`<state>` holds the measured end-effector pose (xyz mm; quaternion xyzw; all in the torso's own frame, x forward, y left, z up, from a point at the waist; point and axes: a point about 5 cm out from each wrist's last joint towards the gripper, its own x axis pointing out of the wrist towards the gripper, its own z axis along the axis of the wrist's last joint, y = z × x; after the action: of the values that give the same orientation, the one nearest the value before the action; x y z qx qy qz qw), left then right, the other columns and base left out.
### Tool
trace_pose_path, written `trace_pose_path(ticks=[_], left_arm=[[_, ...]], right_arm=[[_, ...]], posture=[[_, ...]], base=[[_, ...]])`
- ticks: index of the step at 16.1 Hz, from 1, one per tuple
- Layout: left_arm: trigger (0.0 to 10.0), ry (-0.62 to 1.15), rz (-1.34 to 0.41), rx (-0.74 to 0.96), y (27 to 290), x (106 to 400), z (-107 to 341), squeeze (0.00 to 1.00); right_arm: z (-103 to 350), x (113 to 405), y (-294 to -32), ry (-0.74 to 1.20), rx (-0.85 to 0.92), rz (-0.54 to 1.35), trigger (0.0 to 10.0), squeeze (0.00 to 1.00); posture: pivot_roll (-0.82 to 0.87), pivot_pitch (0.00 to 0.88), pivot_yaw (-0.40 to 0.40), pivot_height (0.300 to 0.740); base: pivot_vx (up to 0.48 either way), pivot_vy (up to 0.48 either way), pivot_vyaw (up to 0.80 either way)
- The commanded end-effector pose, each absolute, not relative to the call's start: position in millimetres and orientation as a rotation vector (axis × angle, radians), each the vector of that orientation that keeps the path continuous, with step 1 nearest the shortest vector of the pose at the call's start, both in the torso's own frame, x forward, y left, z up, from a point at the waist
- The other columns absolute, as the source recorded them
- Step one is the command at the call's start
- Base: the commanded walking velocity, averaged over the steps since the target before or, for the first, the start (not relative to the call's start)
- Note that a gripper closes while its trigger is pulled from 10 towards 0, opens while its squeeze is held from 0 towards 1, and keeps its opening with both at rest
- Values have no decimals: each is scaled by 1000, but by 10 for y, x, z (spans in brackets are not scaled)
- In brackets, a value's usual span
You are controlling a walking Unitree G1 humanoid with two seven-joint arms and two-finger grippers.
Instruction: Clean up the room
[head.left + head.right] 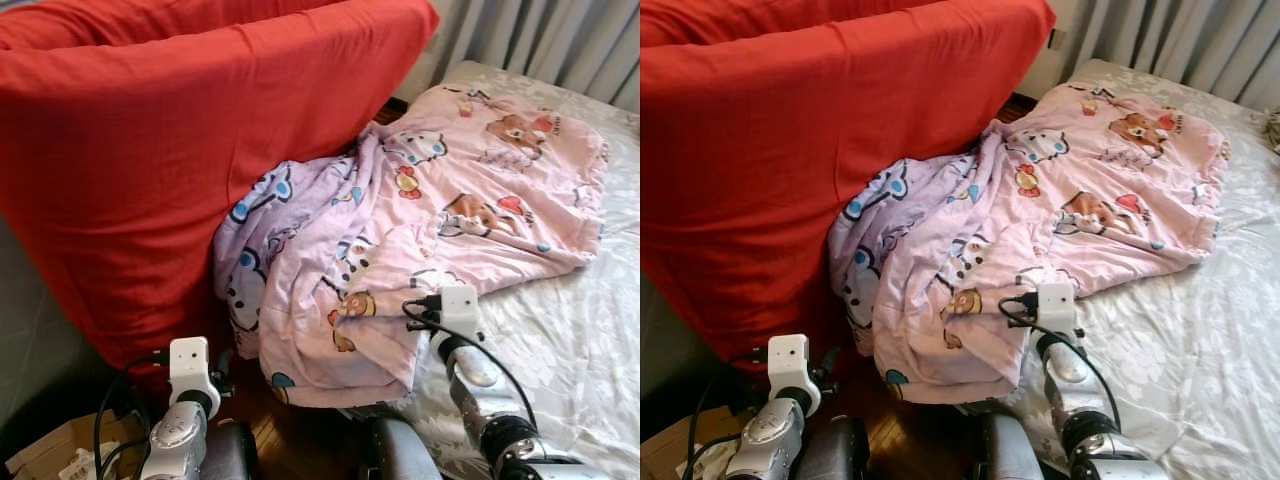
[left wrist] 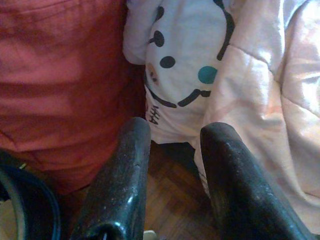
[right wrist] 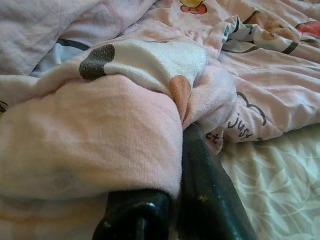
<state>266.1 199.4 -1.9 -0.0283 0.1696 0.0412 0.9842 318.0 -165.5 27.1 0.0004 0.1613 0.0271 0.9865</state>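
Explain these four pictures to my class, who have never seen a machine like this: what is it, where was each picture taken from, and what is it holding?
This is a walking household robot with two silver arms, each ending in a claw of two black fingers. The two wide pictures come from cameras in its head, looking down. They show a bed with a pale patterned sheet, a pink cartoon blanket spilling off its edge toward the wooden floor, and a big red cushion standing beside it. The other two come from cameras on the wrists. The right claw is shut on a fold of the blanket. The left claw is open, well above the floor, pointing at the blanket's hanging edge and holding nothing.
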Motion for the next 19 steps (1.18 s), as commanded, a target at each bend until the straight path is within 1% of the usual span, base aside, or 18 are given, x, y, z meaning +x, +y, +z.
trace_pose_path(ticks=[1, 4, 5, 9, 13, 19], left_arm=[[10000, 358, 83, -55, 2004, 2640, -53, 0], [10000, 362, 83, -55, 2001, 2639, -65, 0], [10000, 366, 83, -53, 1995, 2636, -77, 0], [10000, 369, 79, -57, 1977, 2637, -91, 0], [10000, 381, 78, -59, 1958, 2622, -120, 0], [10000, 403, 70, -56, 1951, 2571, -176, 0]], right_arm=[[233, 3142, -1664, 331, 7, 44, 10000, 0], [235, 3144, -1661, 329, 10, 37, 10000, 0], [234, 3143, -1676, 332, 7, 33, 10000, 0], [200, 3113, -1715, 348, -5, 24, 10000, 0], [118, 3060, -1739, 409, -35, 21, 10000, 0], [158, 3077, -1676, 364, -30, 46, 10000, 0]], posture=[[-46, 109, -84, 640], [-46, 105, -84, 680], [-49, 102, -87, 700], [-54, 85, -90, 740], [-54, 76, -93, 740], [-59, 63, -87, 740]], base=[[0, 0, 0], [0, 0, 0], [0, 0, 0], [0, 0, 0], [0, 0, 0], [0, 0, 0]])
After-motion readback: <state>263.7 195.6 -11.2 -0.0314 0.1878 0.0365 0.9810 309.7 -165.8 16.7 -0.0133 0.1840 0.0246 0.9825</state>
